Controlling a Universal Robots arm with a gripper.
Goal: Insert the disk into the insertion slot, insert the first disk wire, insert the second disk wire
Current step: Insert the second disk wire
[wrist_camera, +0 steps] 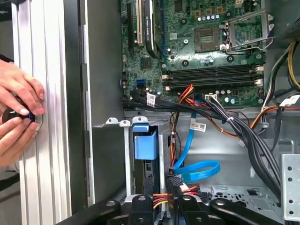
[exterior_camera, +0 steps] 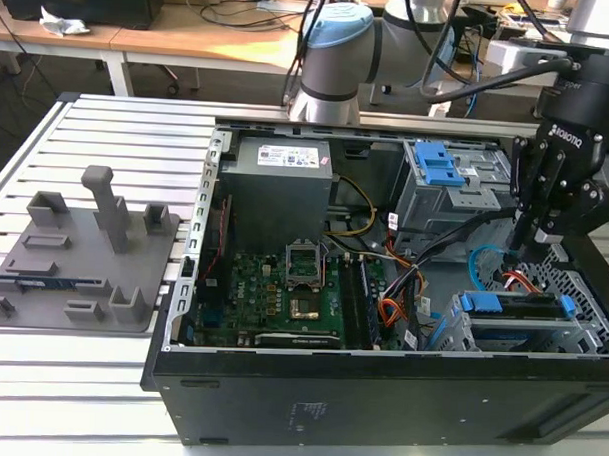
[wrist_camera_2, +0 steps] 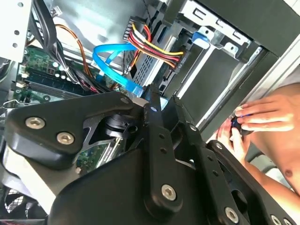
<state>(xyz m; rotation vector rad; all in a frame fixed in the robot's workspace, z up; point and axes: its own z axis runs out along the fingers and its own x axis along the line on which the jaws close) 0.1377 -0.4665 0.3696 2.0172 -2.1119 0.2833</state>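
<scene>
The disk [exterior_camera: 512,304] in its blue carrier sits inside the insertion slot [exterior_camera: 585,298], the low perforated cage at the exterior view's right. My gripper [exterior_camera: 541,239] hangs just above it. In the first wrist view my gripper [wrist_camera: 164,200] is shut on the second disk wire's end; the first disk wire's red and orange strands run beyond the fingers, and the black plug is right by the disk's edge [wrist_camera: 147,174]. The second disk wire [wrist_camera: 199,169], a light-blue flat cable, loops from its end at my fingertips. It shows again as the light-blue cable [wrist_camera_2: 112,61] at my gripper [wrist_camera_2: 164,99].
The open computer case [exterior_camera: 171,323] lies on a slatted metal table. The taller cage with the blue latch [exterior_camera: 437,165] stands behind the slot. Black cable bundles [wrist_camera: 243,136] cross near the motherboard. A person's hands [wrist_camera: 18,117] rest on the table outside the case wall.
</scene>
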